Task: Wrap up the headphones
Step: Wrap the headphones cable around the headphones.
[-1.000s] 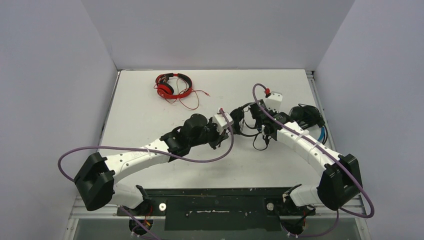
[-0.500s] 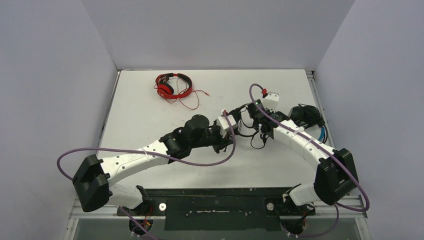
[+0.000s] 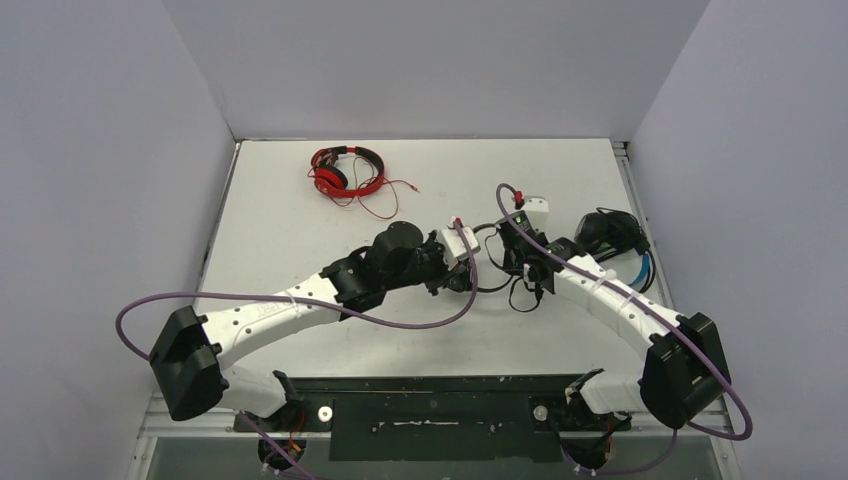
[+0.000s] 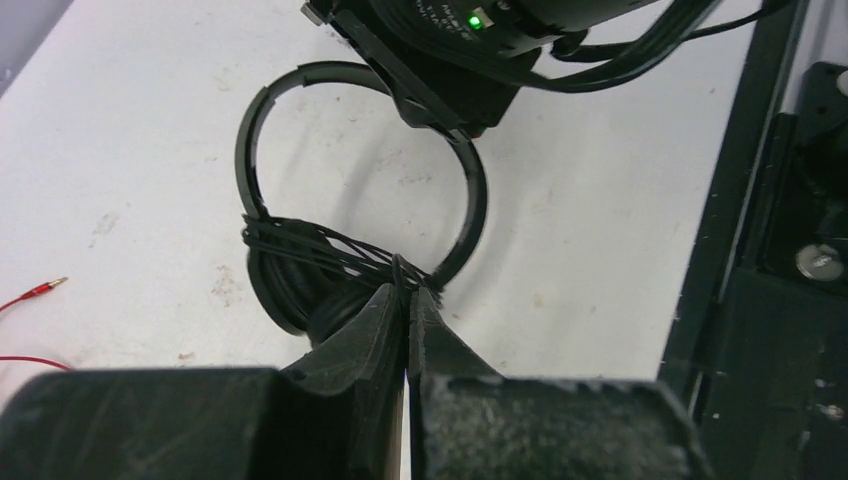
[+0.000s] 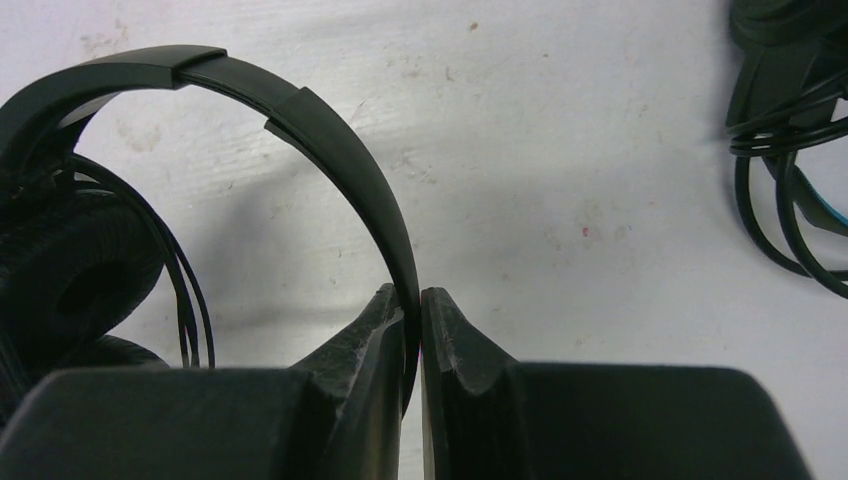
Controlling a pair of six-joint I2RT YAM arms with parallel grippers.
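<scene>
— Both claws busy?
— Both. My left claw (image 4: 407, 305) is pinched tight on the black headphones' (image 4: 290, 290) cord (image 4: 330, 245). My right claw (image 5: 413, 310) clamps their headband (image 5: 330, 130), in the middle of the table (image 3: 280, 230).

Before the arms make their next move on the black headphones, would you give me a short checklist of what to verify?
1. The right gripper holds the headband: jaws shut on it, ok.
2. The left gripper holds the cable: jaws pinch it, ok.
3. Wraps in place: several strands cross the band's ends, ok.
4. Slack left to wind: cannot tell.
5. The red headphones lie apart from both arms: ok.
6. The blue headphones are free of the right jaws: ok.
</scene>
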